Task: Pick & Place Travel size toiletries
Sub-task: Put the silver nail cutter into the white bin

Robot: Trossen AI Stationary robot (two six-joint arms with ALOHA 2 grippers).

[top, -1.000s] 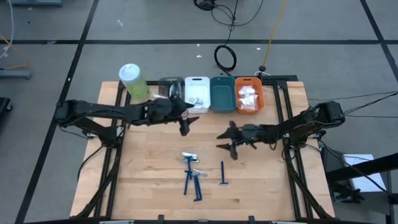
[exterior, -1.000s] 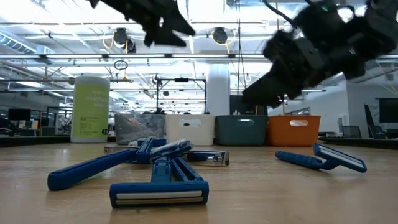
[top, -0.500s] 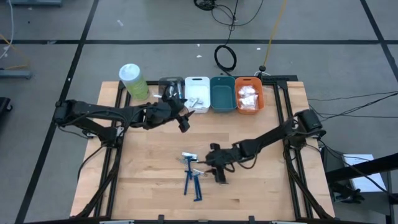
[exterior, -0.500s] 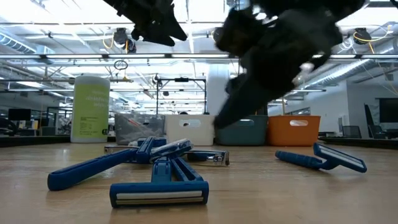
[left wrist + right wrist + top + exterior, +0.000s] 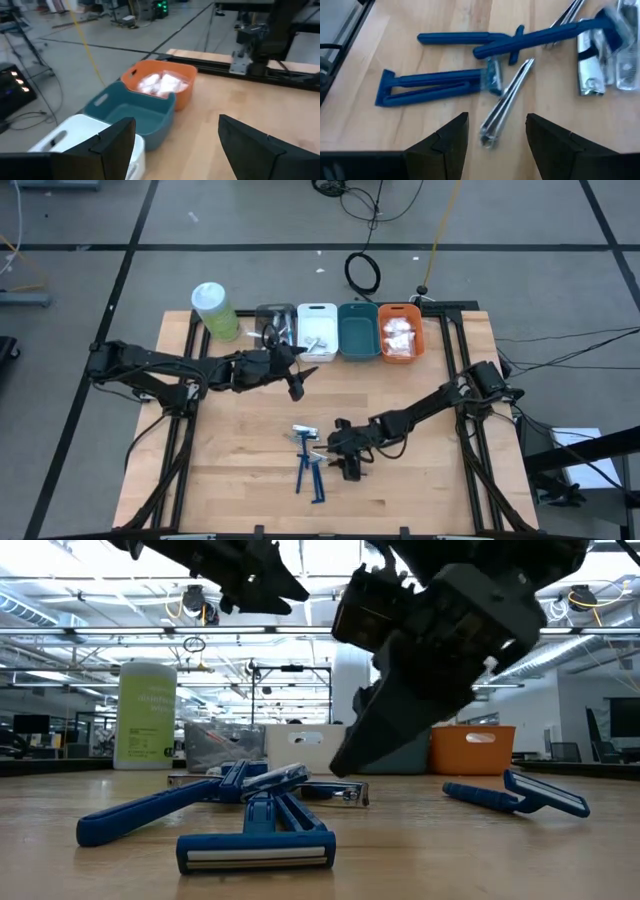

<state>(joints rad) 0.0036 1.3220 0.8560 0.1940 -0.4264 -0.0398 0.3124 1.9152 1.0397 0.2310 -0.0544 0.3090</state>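
A wooden table [image 5: 240, 450] was set on a grey floor [image 5: 80, 220] marked with black lines; a big hall with ceiling lights was seen behind. Razors [image 5: 310, 465] lay near the middle. The right gripper [image 5: 350, 465] hung over them, fingers apart. The left gripper [image 5: 297, 375], fingers apart, was held by the bins [image 5: 340, 330]. The green bottle's [image 5: 146, 715] label was too blurred to read.

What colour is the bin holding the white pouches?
Orange; the bin with the white pouches shows best in the left wrist view.
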